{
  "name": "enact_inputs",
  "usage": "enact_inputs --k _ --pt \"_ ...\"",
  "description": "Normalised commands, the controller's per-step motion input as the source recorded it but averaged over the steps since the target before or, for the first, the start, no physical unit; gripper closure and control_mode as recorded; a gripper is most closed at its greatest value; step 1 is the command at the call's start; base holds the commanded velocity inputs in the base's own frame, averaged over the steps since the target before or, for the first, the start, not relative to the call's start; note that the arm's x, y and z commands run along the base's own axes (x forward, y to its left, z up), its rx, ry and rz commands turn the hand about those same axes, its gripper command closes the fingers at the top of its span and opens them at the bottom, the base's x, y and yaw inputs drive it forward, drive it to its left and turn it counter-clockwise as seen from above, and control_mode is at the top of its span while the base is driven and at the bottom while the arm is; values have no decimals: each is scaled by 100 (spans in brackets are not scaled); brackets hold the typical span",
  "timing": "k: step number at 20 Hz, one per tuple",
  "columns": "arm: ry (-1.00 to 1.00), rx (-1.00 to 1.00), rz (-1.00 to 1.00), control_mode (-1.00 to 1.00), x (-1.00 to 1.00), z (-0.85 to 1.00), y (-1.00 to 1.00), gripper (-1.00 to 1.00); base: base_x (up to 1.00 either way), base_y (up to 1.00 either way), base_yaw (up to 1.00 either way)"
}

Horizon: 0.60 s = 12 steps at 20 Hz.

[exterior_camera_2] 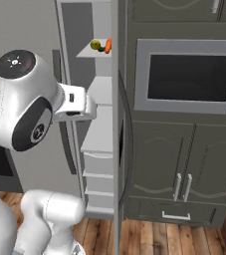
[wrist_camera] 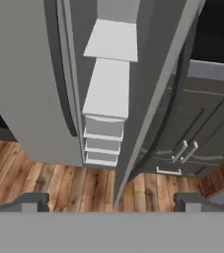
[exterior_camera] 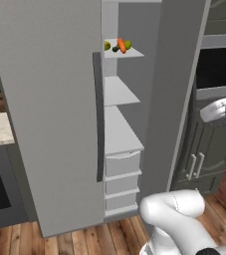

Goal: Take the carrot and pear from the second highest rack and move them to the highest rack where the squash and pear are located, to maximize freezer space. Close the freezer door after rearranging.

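Up top, carrot (exterior_camera: 121, 45) on highest rack (exterior_camera: 134, 52); hand view: bare shelves.

Up top, the highest rack (exterior_camera: 134, 52) is carrying all the produce: the carrot (exterior_camera: 121, 45) is lying in the middle with the squash (exterior_camera: 115, 49) tucked just beside it, one pear (exterior_camera: 107, 46) sitting at the left end and another pear (exterior_camera: 128, 45) at the right. From the right base view the same rack (exterior_camera_2: 87, 54) is showing a pear (exterior_camera_2: 95, 45), the dark squash (exterior_camera_2: 101, 49) and the carrot (exterior_camera_2: 108, 46) close together. Below it, the second shelf (exterior_camera: 118, 92) and the third shelf (exterior_camera: 120, 134) are sitting bare, with the drawers (exterior_camera: 122, 164) stacking underneath.
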Motion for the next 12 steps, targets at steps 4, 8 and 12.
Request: enact_inputs --k 4,8,12 --pt "10 32 2 -100 15 0 -96 -100 0 0 0" --pt "3 14 4 -100 8 -12 -55 -100 0 0 0" --pt "5 8 12 -100 32 -35 -43 100 0 0 0"
